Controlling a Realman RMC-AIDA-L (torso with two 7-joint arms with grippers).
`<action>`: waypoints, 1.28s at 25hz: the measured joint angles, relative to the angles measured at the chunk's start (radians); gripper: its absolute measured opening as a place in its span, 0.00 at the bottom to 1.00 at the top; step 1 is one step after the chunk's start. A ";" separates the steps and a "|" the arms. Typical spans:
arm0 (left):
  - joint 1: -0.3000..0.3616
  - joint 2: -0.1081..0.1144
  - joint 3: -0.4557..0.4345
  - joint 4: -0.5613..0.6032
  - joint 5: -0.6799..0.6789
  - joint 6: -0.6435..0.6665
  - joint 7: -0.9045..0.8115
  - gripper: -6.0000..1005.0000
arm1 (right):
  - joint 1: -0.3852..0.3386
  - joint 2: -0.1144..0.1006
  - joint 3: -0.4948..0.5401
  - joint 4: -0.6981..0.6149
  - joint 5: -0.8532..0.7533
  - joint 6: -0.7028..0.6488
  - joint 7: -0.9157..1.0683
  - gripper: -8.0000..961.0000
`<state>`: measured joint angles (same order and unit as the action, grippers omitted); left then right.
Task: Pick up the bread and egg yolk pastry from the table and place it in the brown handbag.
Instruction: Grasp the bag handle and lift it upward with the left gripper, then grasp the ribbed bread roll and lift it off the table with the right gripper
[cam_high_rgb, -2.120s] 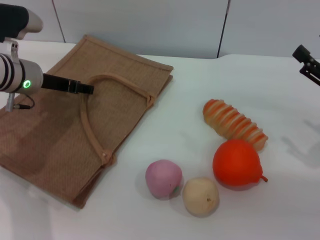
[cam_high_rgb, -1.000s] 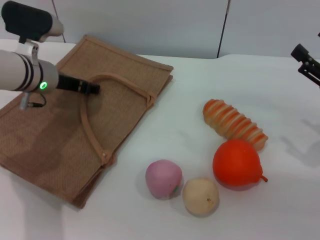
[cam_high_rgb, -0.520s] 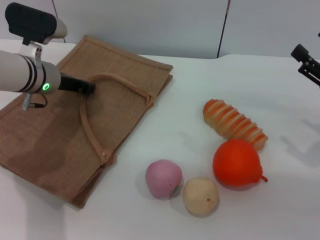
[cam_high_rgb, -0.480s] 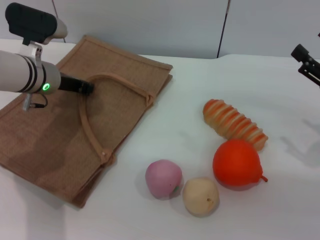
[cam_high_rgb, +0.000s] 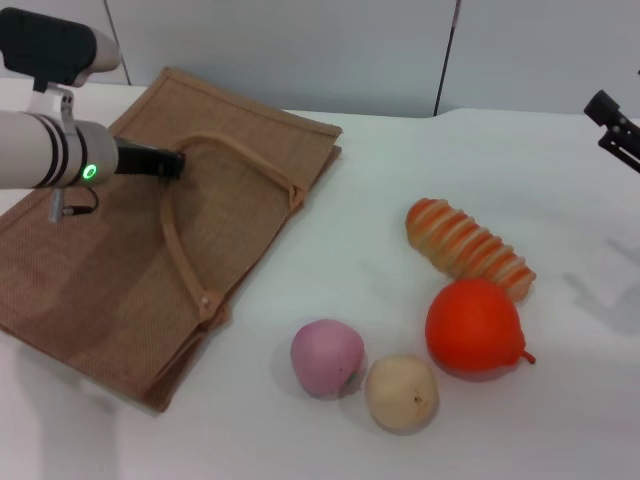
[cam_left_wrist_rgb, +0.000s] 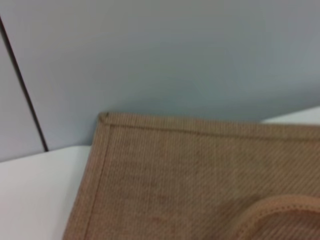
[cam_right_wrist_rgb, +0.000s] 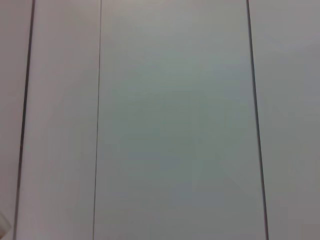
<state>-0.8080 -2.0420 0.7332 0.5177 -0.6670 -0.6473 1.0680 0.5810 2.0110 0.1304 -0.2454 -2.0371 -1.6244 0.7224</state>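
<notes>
One left gripper (cam_high_rgb: 172, 162) is positioned at the tan handle (cam_high_rgb: 185, 255) of the brown handbag (cam_high_rgb: 110, 270), lying flat at the left; it is closed on the handle. Right gripper (cam_high_rgb: 612, 125) is parked far right. Bread (cam_high_rgb: 468, 248) and egg yolk pastry (cam_high_rgb: 401, 392) are found on the bench (cam_high_rgb: 330, 260).

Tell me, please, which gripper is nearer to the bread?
The right. The right gripper hangs beyond the bread at the table's right edge; the left gripper is over the handbag.

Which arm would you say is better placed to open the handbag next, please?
Left, probably. The left gripper is at the handle of the brown handbag, which lies flat; the right gripper sits parked at the far right edge.
</notes>
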 joint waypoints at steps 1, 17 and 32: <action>0.008 0.000 0.000 0.002 -0.046 -0.006 0.028 0.12 | -0.001 0.000 -0.001 0.000 0.000 0.000 0.000 0.89; 0.233 0.008 -0.015 0.000 -0.941 -0.409 0.575 0.12 | 0.079 0.006 -0.160 0.007 -0.062 0.178 0.008 0.89; 0.285 0.018 -0.146 -0.053 -1.097 -0.766 0.683 0.13 | 0.210 0.008 -0.478 0.032 -0.132 0.541 0.264 0.89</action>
<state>-0.5234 -2.0243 0.5874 0.4652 -1.7644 -1.4137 1.7508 0.7913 2.0187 -0.3476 -0.2134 -2.1691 -1.0832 0.9867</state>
